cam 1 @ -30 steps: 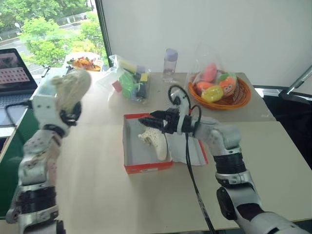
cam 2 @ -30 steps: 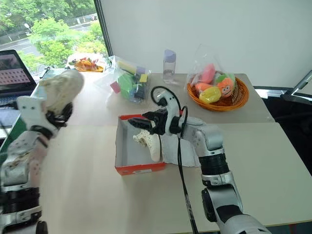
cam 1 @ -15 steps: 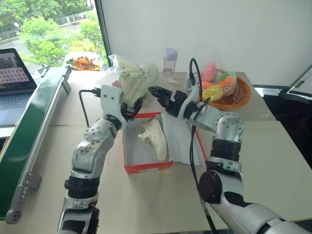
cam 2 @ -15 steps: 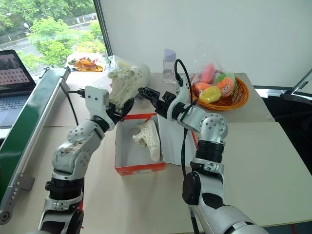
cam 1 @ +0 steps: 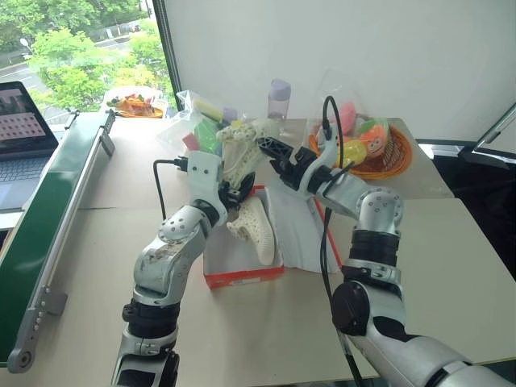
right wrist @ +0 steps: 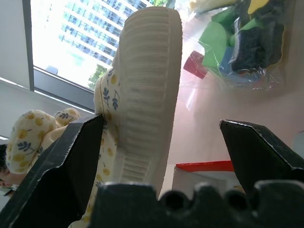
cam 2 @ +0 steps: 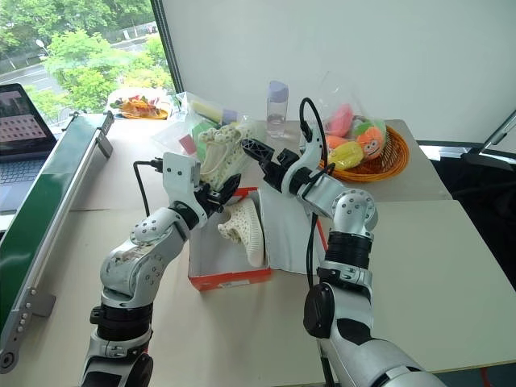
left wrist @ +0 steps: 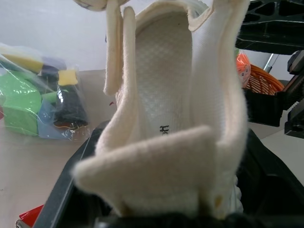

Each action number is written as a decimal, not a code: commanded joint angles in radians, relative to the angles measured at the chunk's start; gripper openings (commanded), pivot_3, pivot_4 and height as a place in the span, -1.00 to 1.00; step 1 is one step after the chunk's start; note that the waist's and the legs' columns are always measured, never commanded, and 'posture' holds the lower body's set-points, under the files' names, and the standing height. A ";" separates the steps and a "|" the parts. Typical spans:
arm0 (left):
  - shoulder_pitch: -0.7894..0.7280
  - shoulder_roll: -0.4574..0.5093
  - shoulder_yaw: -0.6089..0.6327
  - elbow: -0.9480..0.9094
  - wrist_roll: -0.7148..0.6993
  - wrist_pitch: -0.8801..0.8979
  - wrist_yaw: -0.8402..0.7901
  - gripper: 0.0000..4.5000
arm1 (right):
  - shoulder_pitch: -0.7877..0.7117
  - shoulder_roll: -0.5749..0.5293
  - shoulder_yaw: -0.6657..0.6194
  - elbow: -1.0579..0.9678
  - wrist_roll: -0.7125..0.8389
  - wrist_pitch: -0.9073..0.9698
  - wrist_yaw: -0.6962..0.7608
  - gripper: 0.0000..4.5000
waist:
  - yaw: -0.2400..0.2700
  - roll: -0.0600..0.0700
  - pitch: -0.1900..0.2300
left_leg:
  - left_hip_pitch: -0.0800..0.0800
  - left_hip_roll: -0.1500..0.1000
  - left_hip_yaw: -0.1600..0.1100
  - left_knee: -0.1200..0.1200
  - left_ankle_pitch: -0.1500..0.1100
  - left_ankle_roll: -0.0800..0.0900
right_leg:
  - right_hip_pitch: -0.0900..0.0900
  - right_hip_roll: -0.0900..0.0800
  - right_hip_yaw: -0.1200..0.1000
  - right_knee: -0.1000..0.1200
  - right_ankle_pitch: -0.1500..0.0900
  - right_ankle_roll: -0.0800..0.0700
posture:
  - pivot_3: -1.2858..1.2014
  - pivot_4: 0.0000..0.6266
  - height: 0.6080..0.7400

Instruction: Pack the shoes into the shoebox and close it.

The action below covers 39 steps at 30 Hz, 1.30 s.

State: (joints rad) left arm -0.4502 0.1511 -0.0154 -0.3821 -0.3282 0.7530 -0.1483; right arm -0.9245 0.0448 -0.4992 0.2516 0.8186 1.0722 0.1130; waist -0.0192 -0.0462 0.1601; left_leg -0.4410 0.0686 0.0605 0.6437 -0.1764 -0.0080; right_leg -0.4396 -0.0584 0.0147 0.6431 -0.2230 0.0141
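Beige worktop (cam 1: 242, 339), window behind. Item one: shoebox (cam 1: 242, 276), lid open, one shoe (cam 1: 256, 228) inside, below both pincers. Item two: second shoe (cam 1: 239, 147), clamped in left pincer (cam 1: 234, 190) above the box; right pincer (cam 1: 270, 151) spread, straddling its toe. Remaining: second shoe in, lid shut

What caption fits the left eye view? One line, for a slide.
Left gripper holds a cream shoe above the shoebox; open right gripper reaches for it.
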 commanded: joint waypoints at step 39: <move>0.255 0.700 0.263 -0.239 -0.278 0.195 -0.522 0.97 | -0.167 -0.243 0.312 -0.139 -0.045 0.431 0.106 -0.82 | -0.019 0.003 0.002 | 0.000 0.001 0.000 -0.001 0.000 0.000 | -0.001 0.000 0.000 -0.001 -0.001 -0.001 | 0.03 -0.52 1.00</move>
State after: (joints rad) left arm -0.1999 0.8368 0.2219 -0.5816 -0.5986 0.9761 -0.6572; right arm -1.0422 -0.2058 -0.1712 0.1553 0.7311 1.4755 0.1877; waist -0.0379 -0.0430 0.1623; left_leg -0.4411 0.0692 0.0605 0.6424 -0.1766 -0.0080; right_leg -0.4410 -0.0586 0.0147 0.6419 -0.2238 0.0132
